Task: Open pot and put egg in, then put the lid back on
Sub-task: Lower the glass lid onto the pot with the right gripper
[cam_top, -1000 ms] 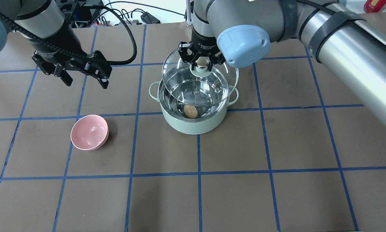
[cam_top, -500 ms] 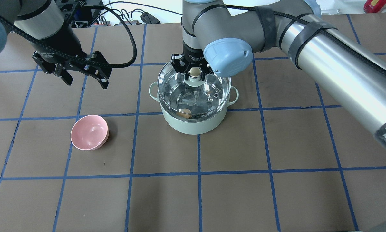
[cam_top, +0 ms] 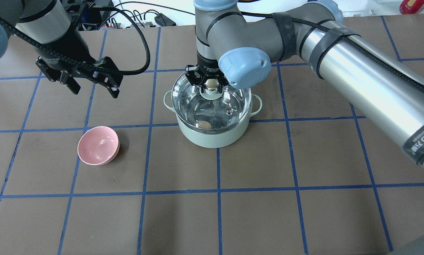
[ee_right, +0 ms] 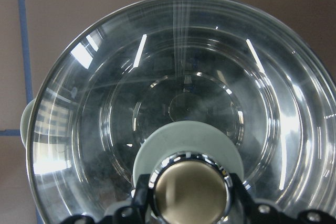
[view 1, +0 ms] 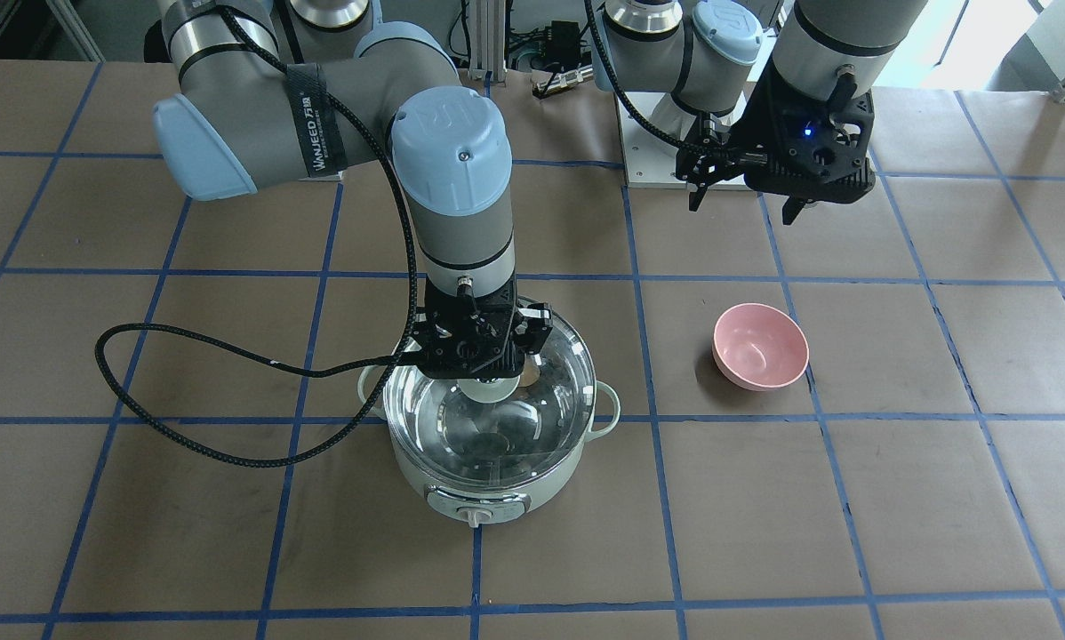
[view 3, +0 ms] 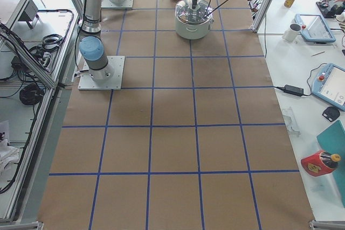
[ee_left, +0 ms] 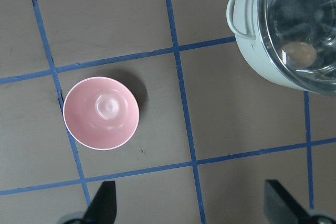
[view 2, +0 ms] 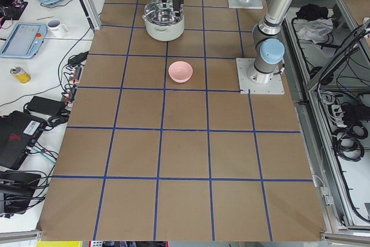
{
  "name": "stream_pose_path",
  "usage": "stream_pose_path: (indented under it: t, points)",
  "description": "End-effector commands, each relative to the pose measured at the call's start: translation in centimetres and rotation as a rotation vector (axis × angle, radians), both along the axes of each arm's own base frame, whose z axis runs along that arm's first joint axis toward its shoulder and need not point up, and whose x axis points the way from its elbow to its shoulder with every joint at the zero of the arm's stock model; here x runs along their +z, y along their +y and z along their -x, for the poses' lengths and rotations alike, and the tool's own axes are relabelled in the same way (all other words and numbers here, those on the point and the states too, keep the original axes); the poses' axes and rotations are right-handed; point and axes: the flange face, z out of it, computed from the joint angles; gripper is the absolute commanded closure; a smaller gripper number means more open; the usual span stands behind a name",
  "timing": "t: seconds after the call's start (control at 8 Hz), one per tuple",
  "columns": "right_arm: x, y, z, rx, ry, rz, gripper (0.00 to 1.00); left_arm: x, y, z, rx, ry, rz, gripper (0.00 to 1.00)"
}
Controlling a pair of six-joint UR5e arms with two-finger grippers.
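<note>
The pale mint pot (cam_top: 212, 136) stands mid-table; it also shows in the front view (view 1: 484, 502) and the left wrist view (ee_left: 252, 51). The clear glass lid (cam_top: 229, 99) sits on the pot's rim. My right gripper (cam_top: 211, 84) is shut on the lid's beige-gold knob (ee_right: 189, 192). The tan egg (cam_top: 204, 124) lies inside the pot under the glass, also in the left wrist view (ee_left: 299, 53). My left gripper (cam_top: 91, 86) is open and empty, held above the table left of the pot.
A pink bowl (cam_top: 98, 145) stands empty on the table to the pot's left, below my left gripper. A black cable (view 1: 186, 391) loops over the table beside the pot. Blue tape lines grid the brown table (cam_top: 268, 212).
My right gripper has lowered the lid from a tilted hover above the pot down onto the pot's rim. The left arm has not moved.
</note>
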Motion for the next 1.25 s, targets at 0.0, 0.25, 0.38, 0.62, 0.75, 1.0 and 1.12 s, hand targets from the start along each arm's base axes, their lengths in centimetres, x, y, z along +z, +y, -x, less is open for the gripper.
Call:
stream_pose_path:
  t: [0.0,0.25,0.38,0.62,0.75,1.0,1.12]
  points:
    - [-0.3,0.1,-0.1,0.010,0.002,-0.003,1.00,0.0,0.0,-0.1,0.001,0.000,0.000,0.00]
    - [-1.2,0.4,0.1,0.012,0.009,-0.020,1.00,0.0,0.0,0.0,0.000,0.000,0.000,0.00]
    - [-1.3,0.4,0.1,0.015,0.010,-0.022,1.00,0.0,0.0,0.0,0.000,0.000,0.000,0.00]
    - [-1.3,0.4,0.0,0.019,0.008,-0.017,1.00,0.0,0.0,-0.1,0.001,0.000,0.000,0.00]
    - [-1.2,0.3,-0.1,0.019,0.003,-0.005,1.00,0.0,0.0,-0.1,0.001,0.000,0.001,0.00]
    - [-1.2,0.0,-0.1,0.021,-0.004,0.014,1.00,0.0,0.0,0.0,0.000,0.000,0.000,0.00]
    - [-1.1,0.0,-0.1,0.024,-0.004,0.016,1.00,0.0,0.0,-0.1,0.001,0.000,0.001,0.00]
